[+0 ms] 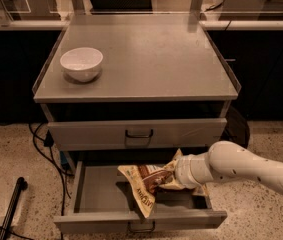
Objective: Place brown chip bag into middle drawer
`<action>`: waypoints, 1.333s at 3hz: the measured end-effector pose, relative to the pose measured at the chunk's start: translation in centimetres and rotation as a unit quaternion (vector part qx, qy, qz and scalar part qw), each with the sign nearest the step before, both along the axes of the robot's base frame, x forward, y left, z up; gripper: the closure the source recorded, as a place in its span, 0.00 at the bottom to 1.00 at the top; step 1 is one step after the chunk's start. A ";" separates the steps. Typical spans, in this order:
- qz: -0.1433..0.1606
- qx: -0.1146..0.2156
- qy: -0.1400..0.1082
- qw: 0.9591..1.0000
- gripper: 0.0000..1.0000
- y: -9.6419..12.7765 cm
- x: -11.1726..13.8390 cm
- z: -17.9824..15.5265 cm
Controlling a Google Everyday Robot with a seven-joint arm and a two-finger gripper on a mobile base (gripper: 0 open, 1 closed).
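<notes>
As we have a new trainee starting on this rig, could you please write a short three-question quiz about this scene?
1. What stands on the cabinet top?
2. True or false: the middle drawer is shut.
3. Where is the gripper? A) on the cabinet top B) against the brown chip bag, over the open drawer C) out of view
Key: 1 the white bowl; 2 false; 3 B.

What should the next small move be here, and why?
Probably lower the gripper a little into the middle drawer, then let go. The brown chip bag hangs tilted at the gripper, over the open drawer's floor, with a shadow beneath it, so it does not look fully set down. Whether its lower corner already touches the drawer's front wall cannot be told.
</notes>
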State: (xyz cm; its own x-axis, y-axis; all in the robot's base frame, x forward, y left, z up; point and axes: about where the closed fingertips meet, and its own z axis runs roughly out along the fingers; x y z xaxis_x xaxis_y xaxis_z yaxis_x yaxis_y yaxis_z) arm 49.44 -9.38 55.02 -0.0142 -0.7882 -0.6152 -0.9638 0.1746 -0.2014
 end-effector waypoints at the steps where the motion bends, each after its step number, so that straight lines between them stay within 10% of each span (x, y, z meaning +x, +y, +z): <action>1: 0.000 0.001 -0.001 1.000 1.00 0.0 0.1 -0.2; 4: -0.023 0.037 -0.033 0.999 1.00 1.2 3.4 -6.7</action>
State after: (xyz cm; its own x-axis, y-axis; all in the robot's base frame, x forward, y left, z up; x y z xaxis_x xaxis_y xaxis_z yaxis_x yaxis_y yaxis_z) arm 52.84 -8.21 48.30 -0.0068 -0.7405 -0.6720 -0.9393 0.2352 -0.2497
